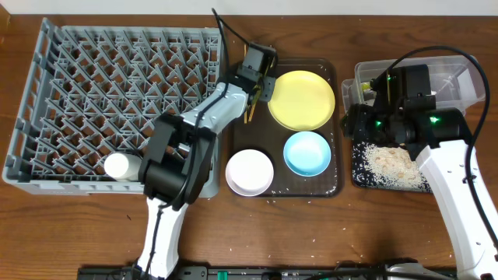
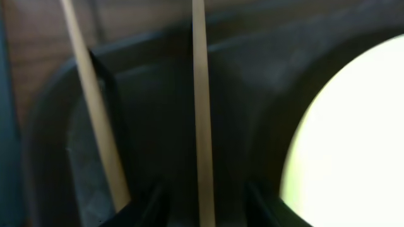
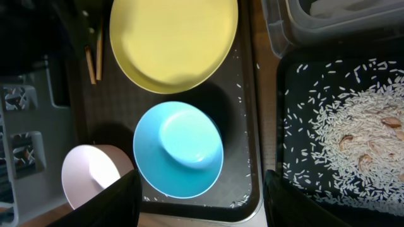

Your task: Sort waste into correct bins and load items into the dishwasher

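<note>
My left gripper [image 1: 262,87] [image 2: 202,215] hangs low over the left end of the dark brown tray [image 1: 336,187]. Its jaws stand open around one wooden chopstick [image 2: 201,113], with a gap on both sides. The other chopstick [image 2: 95,107] lies to its left; both chopsticks [image 1: 250,110] show beside the yellow plate [image 1: 301,99] [image 2: 353,139]. The white bowl [image 1: 250,171] and the light blue bowl [image 1: 306,152] [image 3: 180,150] sit on that tray. A white cup [image 1: 120,165] lies in the grey dish rack [image 1: 47,93]. My right gripper [image 1: 355,124] [image 3: 208,208] is open and holds nothing, above the tray's right edge.
The black tray [image 1: 359,175] [image 3: 287,82] at the right holds a heap of rice [image 1: 391,163] [image 3: 366,126]. The clear tub [image 1: 459,66] stands behind it. Loose grains [image 3: 243,88] lie scattered on the brown tray.
</note>
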You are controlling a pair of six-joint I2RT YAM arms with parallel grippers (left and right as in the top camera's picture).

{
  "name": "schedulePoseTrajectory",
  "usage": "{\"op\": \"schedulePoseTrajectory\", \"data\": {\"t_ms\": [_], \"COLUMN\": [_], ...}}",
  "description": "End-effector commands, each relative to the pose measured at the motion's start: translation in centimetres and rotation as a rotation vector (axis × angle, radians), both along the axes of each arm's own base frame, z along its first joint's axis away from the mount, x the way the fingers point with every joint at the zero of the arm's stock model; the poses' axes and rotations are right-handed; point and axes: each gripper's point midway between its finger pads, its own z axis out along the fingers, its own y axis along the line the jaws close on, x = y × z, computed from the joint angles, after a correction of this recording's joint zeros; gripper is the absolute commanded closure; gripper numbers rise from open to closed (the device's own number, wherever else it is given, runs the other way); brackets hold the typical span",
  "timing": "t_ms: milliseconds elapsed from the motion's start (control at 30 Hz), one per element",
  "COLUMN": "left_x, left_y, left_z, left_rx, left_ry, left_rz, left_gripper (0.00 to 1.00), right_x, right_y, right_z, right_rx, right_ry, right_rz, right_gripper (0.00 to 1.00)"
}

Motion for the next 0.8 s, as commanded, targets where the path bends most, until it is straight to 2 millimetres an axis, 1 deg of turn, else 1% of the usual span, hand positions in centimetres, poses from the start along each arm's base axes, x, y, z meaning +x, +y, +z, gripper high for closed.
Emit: {"op": "schedulePoseTrajectory", "data": {"t_ms": [0, 33, 67, 100, 167, 200, 267, 333, 400, 433, 500, 567, 600, 667, 700, 733, 767], "left_x": [-0.2, -0.3, -0.5, -0.5, -0.5, -0.5, -0.5, -0.3, -0.2, -0.1, -0.1, -0.4, -0.7, -1.4, -2.2, -2.8, -4.1], "left_y": [0.6, 0.6, 0.7, 0.7, 0.7, 0.7, 0.6, 0.6, 0.5, 0.5, 0.5, 0.6, 0.7, 1.1, 1.5, 2.0, 3.3], "left_z": [-2.6, -2.9, -3.3, -3.3, -3.2, -3.0, -2.4, -1.1, 0.4, 1.6, 2.9, 5.0, 6.4, 8.8, 10.4, 11.4, 13.2], "left_rx": [0.042, 0.045, 0.049, 0.049, 0.048, 0.045, 0.032, 0.008, -0.006, -0.013, -0.020, -0.029, -0.033, -0.037, -0.043, -0.046, -0.049], "left_ry": [0.033, 0.037, 0.049, 0.049, 0.048, 0.048, 0.045, 0.032, 0.012, -0.003, -0.017, -0.034, -0.043, -0.052, -0.049, -0.040, -0.022], "left_rz": [0.003, 0.003, 0.003, 0.003, 0.003, 0.006, 0.017, 0.041, 0.044, 0.044, 0.044, 0.044, 0.044, 0.044, 0.055, 0.067, 0.099], "left_gripper": [0.68, 0.69, 0.78, 0.80, 0.81, 0.88, 0.90, 0.91, 0.92, 0.92, 0.92, 0.92, 0.92, 0.92, 0.92, 0.93, 0.92], "right_x": [0.0, 0.0, 0.0, 0.0, 0.1, 0.1, 0.0, 0.1, 0.0, 0.0, 0.0, 0.0, 0.0, 0.0, 0.0, 0.0, 0.0], "right_y": [0.0, 0.0, 0.0, 0.0, 0.0, 0.0, 0.0, 0.0, 0.0, 0.0, 0.0, 0.0, 0.0, 0.0, 0.0, 0.0, 0.0], "right_z": [0.2, 0.2, 0.2, 0.2, 0.2, 0.2, 0.2, 0.2, 0.2, 0.2, 0.2, 0.2, 0.2, 0.2, 0.2, 0.2, 0.2], "right_rx": [0.008, 0.007, 0.007, 0.007, 0.008, 0.008, 0.008, 0.008, 0.008, 0.008, 0.007, 0.007, 0.007, 0.007, 0.007, 0.007, 0.007], "right_ry": [-0.003, -0.002, -0.002, -0.002, -0.003, -0.003, -0.002, -0.003, -0.002, -0.002, -0.002, -0.002, -0.002, -0.002, -0.002, -0.002, -0.001], "right_rz": [-0.007, -0.007, -0.007, -0.007, -0.007, -0.007, -0.007, -0.007, -0.007, -0.007, -0.007, -0.007, -0.007, -0.007, -0.007, -0.007, -0.007], "right_gripper": [0.41, 0.41, 0.41, 0.41, 0.41, 0.41, 0.41, 0.41, 0.41, 0.41, 0.41, 0.42, 0.41, 0.41, 0.41, 0.41, 0.42]}}
